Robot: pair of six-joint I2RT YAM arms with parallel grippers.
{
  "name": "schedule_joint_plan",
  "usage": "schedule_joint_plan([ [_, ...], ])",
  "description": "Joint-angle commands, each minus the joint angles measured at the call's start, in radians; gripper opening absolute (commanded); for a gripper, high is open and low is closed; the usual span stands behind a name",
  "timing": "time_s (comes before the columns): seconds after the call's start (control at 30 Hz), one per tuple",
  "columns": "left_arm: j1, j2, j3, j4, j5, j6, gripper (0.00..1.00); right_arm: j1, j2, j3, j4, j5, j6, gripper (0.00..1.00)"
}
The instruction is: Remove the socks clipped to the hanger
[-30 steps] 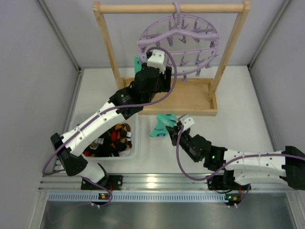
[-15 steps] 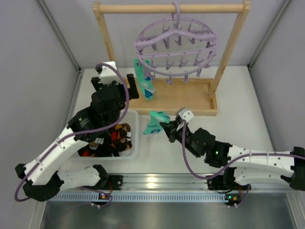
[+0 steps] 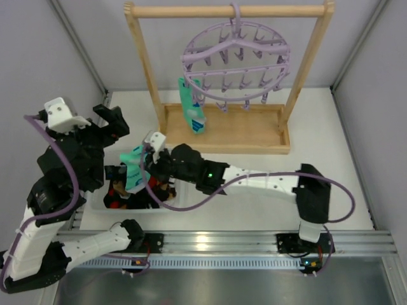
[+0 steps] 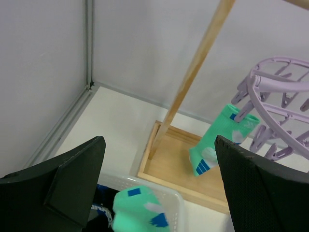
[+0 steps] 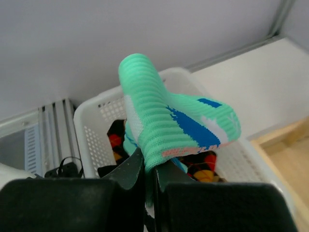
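The lavender hanger (image 3: pixel 235 57) hangs by its hook from the wooden rail. One teal-mint sock (image 3: pixel 191 109) is still clipped to its left rim, and it also shows in the left wrist view as the sock (image 4: pixel 219 140) beside the hanger (image 4: pixel 282 92). My right gripper (image 3: pixel 145 164) is shut on a second teal-mint sock (image 3: pixel 133 167) and holds it over the white basket (image 3: pixel 180 202). In the right wrist view that sock (image 5: pixel 169 121) sticks up from the gripper (image 5: pixel 152 179). My left gripper (image 3: pixel 105 127) is open and empty, off to the left of the rack, its gripper (image 4: pixel 159 193) spread wide.
The basket (image 5: pixel 91 125) holds argyle socks (image 5: pixel 205 170) and dark ones. The wooden rack's base tray (image 3: pixel 241 133) and left post (image 3: pixel 145 60) stand behind the basket. Grey walls close in on the left and right, and a metal rail runs along the near edge.
My left arm has drawn back from the hanger to the far left and its jaws have opened wide. My right arm has carried the teal sock leftwards to above the basket.
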Motion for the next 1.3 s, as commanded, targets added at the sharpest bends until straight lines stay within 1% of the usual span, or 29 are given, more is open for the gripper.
schedule_joint_plan([
  [0.0, 0.002, -0.034, 0.013, -0.032, -0.058, 0.026, 0.99, 0.003, 0.197, 0.152, -0.125, -0.126, 0.036, 0.00],
  [0.03, 0.002, -0.038, 0.009, -0.031, -0.055, 0.026, 0.99, 0.003, 0.294, 0.189, -0.166, -0.113, 0.039, 0.00],
  [0.07, 0.002, -0.039, 0.006, -0.031, -0.052, 0.026, 0.99, 0.003, 0.340, 0.231, -0.194, -0.109, 0.047, 0.00],
  [0.1, 0.002, -0.041, -0.003, -0.032, -0.051, 0.027, 0.99, -0.006, 0.385, 0.312, -0.228, -0.106, 0.051, 0.00],
  [0.13, 0.002, -0.041, -0.006, -0.032, -0.052, 0.026, 0.99, -0.011, 0.425, 0.344, -0.242, -0.096, 0.057, 0.00],
  [0.17, 0.002, -0.044, -0.017, -0.035, -0.052, 0.021, 0.98, -0.018, 0.486, 0.381, -0.298, -0.092, 0.082, 0.00],
  [0.3, 0.002, -0.083, -0.061, -0.046, -0.019, -0.003, 0.98, -0.057, 0.532, 0.349, -0.305, -0.089, 0.151, 0.00],
  [0.43, 0.002, -0.125, -0.112, -0.045, 0.009, -0.029, 0.99, -0.063, 0.509, 0.310, -0.294, -0.089, 0.149, 0.07],
  [0.5, 0.002, -0.131, -0.133, -0.046, 0.031, -0.039, 0.99, -0.063, 0.473, 0.288, -0.282, -0.089, 0.143, 0.13],
  [0.53, 0.002, -0.128, -0.135, -0.061, 0.034, -0.048, 0.99, -0.063, 0.457, 0.279, -0.280, -0.093, 0.140, 0.21],
  [0.6, 0.002, -0.123, -0.142, -0.072, 0.041, -0.057, 0.99, -0.063, 0.401, 0.248, -0.268, -0.096, 0.139, 0.29],
  [0.63, 0.002, -0.123, -0.145, -0.072, 0.044, -0.057, 0.98, -0.063, 0.381, 0.237, -0.257, -0.104, 0.137, 0.37],
  [0.67, 0.002, -0.125, -0.149, -0.072, 0.046, -0.060, 0.99, -0.061, 0.340, 0.227, -0.254, -0.110, 0.136, 0.44],
  [0.7, 0.002, -0.123, -0.155, -0.072, 0.055, -0.060, 0.99, -0.063, 0.316, 0.208, -0.253, -0.116, 0.136, 0.48],
  [0.73, 0.002, -0.130, -0.158, -0.075, 0.063, -0.063, 0.98, -0.063, 0.272, 0.196, -0.253, -0.127, 0.136, 0.56],
  [0.83, 0.002, -0.146, -0.175, -0.072, 0.107, -0.071, 0.99, -0.063, 0.174, 0.139, -0.208, -0.132, 0.136, 0.73],
  [0.9, 0.002, -0.154, -0.194, -0.071, 0.139, -0.075, 0.99, -0.067, 0.122, 0.095, -0.201, -0.133, 0.136, 0.74],
  [0.93, 0.002, -0.163, -0.202, -0.071, 0.184, -0.082, 0.99, -0.071, 0.067, 0.075, -0.196, -0.130, 0.134, 0.77],
  [1.0, 0.002, -0.169, -0.225, -0.069, 0.231, -0.085, 0.99, -0.078, 0.007, 0.001, -0.178, -0.118, 0.131, 0.80],
  [1.03, 0.004, -0.177, -0.233, -0.069, 0.277, -0.086, 0.99, -0.084, -0.056, -0.028, -0.168, -0.106, 0.134, 0.82],
  [1.07, 0.002, -0.182, -0.250, -0.071, 0.294, -0.086, 0.98, -0.090, -0.087, -0.090, -0.152, -0.101, 0.139, 0.84],
  [1.13, 0.002, -0.195, -0.267, -0.071, 0.311, -0.085, 0.98, -0.118, -0.148, -0.158, -0.135, -0.089, 0.143, 0.88],
  [1.2, 0.002, -0.211, -0.296, -0.069, 0.346, -0.085, 0.99, -0.155, -0.230, -0.255, -0.119, -0.028, 0.140, 0.90],
  [1.27, 0.002, -0.240, -0.331, -0.069, 0.395, -0.079, 0.98, -0.193, -0.287, -0.340, -0.104, -0.020, 0.148, 0.91],
])
